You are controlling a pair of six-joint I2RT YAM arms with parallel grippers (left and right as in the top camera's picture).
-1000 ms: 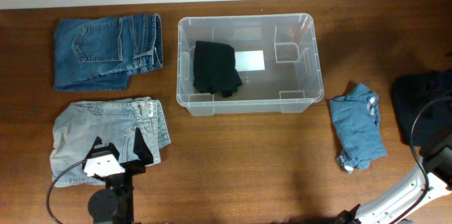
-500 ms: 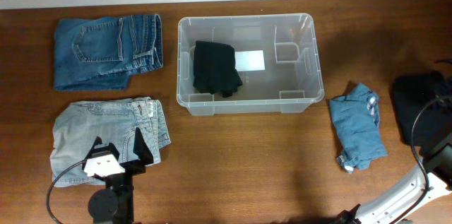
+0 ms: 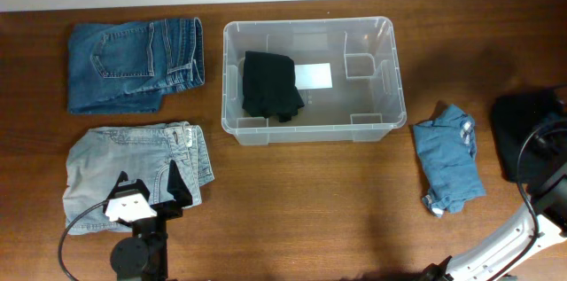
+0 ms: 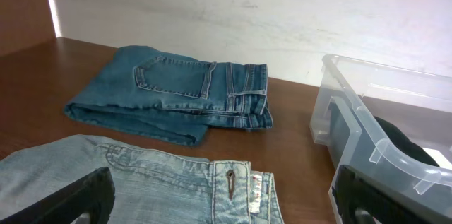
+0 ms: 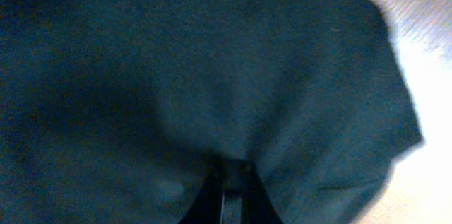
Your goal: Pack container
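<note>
The container [image 3: 392, 68], a clear plastic bin, stands at the table's back middle with a folded black garment [image 3: 270, 86] inside on its left. At the right edge lies a dark garment [image 3: 521, 135]. In the right wrist view my right gripper [image 5: 227, 185] is shut, pinching a fold of this dark garment [image 5: 212, 75], which fills that view. My left gripper [image 3: 146, 188] hangs open over the folded light-blue jeans [image 3: 133, 161]. In the left wrist view its fingers [image 4: 85, 199] stand wide apart above the light-blue jeans [image 4: 155, 181], holding nothing.
Folded dark-blue jeans [image 3: 133, 64] lie at the back left, also seen as dark-blue jeans [image 4: 176, 90] in the left wrist view. A small blue denim garment [image 3: 450, 159] lies right of the bin. The bin's corner [image 4: 367, 118] is close on the left gripper's right.
My right gripper has closed on the dark garment at the right edge, and the cloth has shifted slightly. The left arm has not moved.
</note>
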